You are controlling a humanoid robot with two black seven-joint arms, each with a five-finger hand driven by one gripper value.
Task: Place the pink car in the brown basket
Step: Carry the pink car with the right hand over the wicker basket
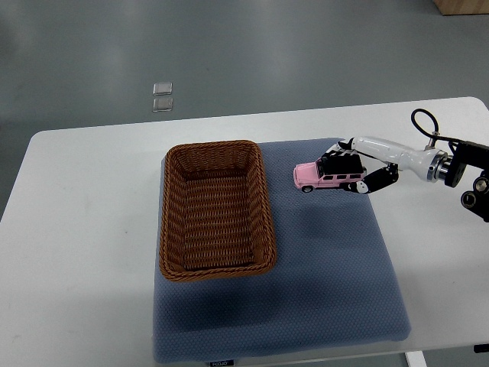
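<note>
A grey floor fills the top of the view, smooth and dull, with two small square plates set into it and a sliver of wooden furniture in the far right corner. In front sits a white table with rounded corners and a plain, matte top. Spread over it is a blue-grey mat, roughly square, with a fine dimpled weave and soft edges. On the mat's left part stands the brown basket, a rectangular wicker tray with a thick braided rim and tightly woven ribbed walls and floor; nothing lies inside it.

Now the right arm, coming in from the right edge: a glossy white shell, a metal wrist ring, a black cable looped above it. The right hand has black-and-white fingers closed around the pink car, some over its dark roof, some along its rear and near side. The car is a boxy little toy off-roader, glossy pink with dark windows and small wheels, nose pointing left toward the basket. It is held just right of the basket's rim, apart from it; whether its wheels touch the mat cannot be told.
</note>
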